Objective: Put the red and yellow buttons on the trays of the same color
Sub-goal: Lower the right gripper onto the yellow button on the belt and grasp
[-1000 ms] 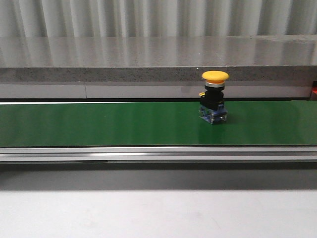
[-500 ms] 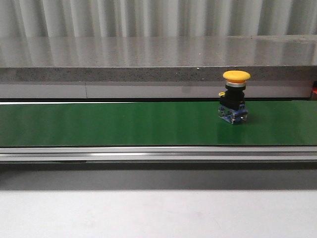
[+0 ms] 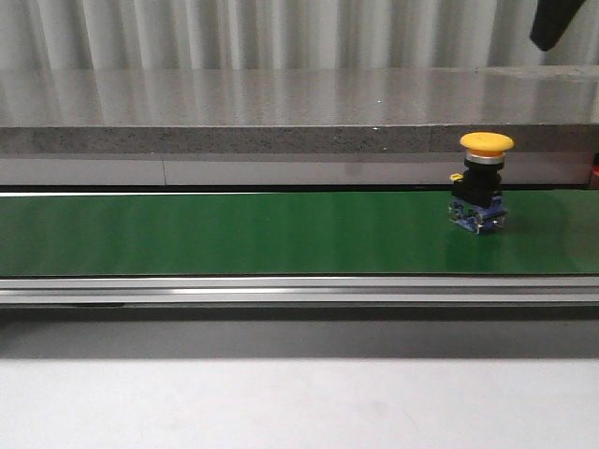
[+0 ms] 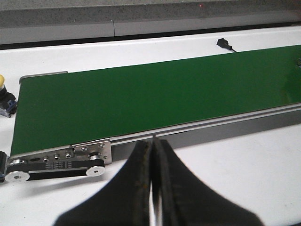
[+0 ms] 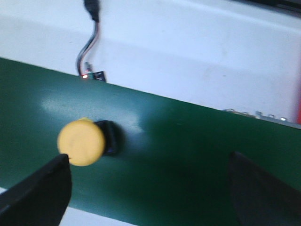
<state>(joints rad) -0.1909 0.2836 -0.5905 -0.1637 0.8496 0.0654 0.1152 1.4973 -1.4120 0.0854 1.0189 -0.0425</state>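
One yellow button [image 3: 485, 183] nears belt's [image 3: 234, 234] right end; left fingers [image 4: 141, 179] pressed together, right spread.

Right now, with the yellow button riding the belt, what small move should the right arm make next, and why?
Probably lower the right gripper over the yellow button, shifting toward it first. Its fingers stand wide apart above the green belt, and the button sits upright, untouched, off-centre near one finger. The left gripper is shut, away from it.
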